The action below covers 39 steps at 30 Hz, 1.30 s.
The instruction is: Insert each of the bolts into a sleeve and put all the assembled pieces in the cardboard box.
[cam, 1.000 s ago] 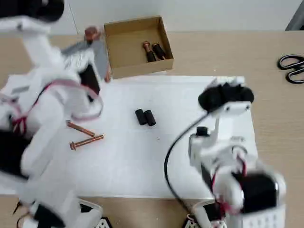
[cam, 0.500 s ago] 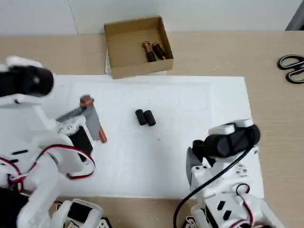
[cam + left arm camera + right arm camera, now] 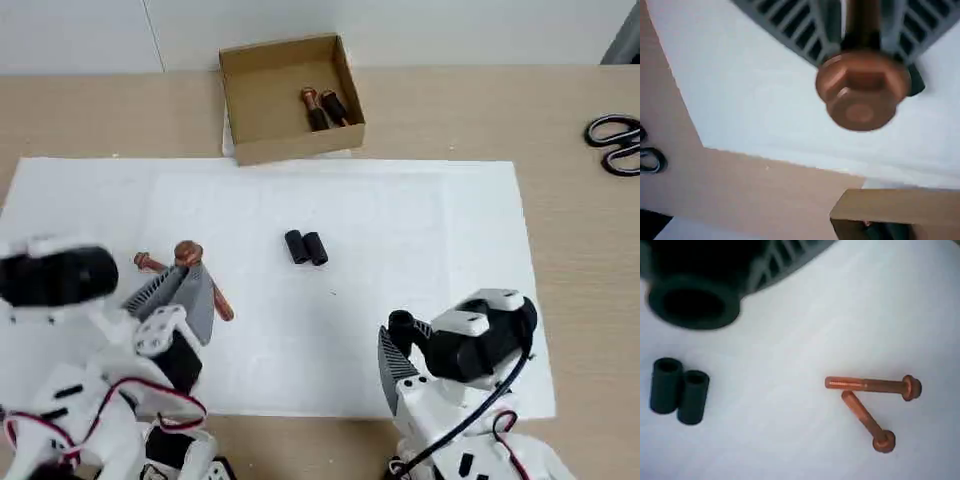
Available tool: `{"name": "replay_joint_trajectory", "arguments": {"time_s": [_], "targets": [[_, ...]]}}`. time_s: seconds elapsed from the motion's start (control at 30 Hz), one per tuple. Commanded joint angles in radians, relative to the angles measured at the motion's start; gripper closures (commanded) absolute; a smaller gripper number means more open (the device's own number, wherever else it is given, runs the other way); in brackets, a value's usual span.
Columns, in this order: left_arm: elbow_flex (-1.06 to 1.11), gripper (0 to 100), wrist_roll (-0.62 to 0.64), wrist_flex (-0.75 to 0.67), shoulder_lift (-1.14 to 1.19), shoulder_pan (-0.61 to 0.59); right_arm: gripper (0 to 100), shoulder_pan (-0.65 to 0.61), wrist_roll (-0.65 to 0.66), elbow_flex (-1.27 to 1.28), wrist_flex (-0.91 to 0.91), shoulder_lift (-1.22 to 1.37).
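Note:
My left gripper (image 3: 187, 292) hangs over the near-left of the white paper, shut on a copper bolt (image 3: 186, 254) whose head points up and whose tip sticks out below. In the left wrist view the bolt's hex head (image 3: 862, 91) sits between the grey jaws. My right gripper (image 3: 393, 340) is at the near right, shut on a black sleeve (image 3: 400, 322), seen end-on as the sleeve (image 3: 692, 302) in the right wrist view. Two loose sleeves (image 3: 305, 247) lie side by side mid-paper. Two more bolts (image 3: 870, 402) lie touching on the paper; one of them peeks out beside the left gripper.
The cardboard box (image 3: 260, 100) stands at the far edge of the paper with bolt-and-sleeve pieces (image 3: 322, 106) inside. Scissors (image 3: 615, 143) lie on the bare table at the far right. The white paper (image 3: 440, 230) covers the middle of the table.
The left arm has swung back from beside the box to the near-left, still holding its bolt. The right arm has drawn back toward the near edge with the sleeve.

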Motion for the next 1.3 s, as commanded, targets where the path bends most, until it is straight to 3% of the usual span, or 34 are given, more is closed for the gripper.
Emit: {"name": "replay_joint_trajectory", "arguments": {"time_s": [0.0,0.17,0.3,0.5,0.7,0.97,1.27], "targets": [[0.094,99,0.002,-0.127,-0.120,0.002,99.5,-0.008,-0.005,0.017,-0.035,-0.005],[0.232,99,0.008,-0.238,-0.212,0.009,99.5,-0.010,0.041,0.087,-0.068,-0.007],[0.289,99,0.009,-0.269,-0.247,0.017,99.5,-0.018,0.114,0.141,-0.248,-0.007],[0.305,99,0.055,-0.348,-0.256,0.152,99.5,-0.185,0.144,0.249,-0.424,-0.005],[0.298,99,0.078,-0.358,-0.261,0.241,99.5,-0.257,0.149,0.393,-0.538,-0.007],[0.277,99,0.077,-0.427,-0.255,0.325,99.5,-0.354,0.196,0.420,-0.536,-0.007],[0.266,99,0.063,-0.348,-0.255,0.325,99.5,-0.354,0.196,0.414,-0.498,-0.007]]}}
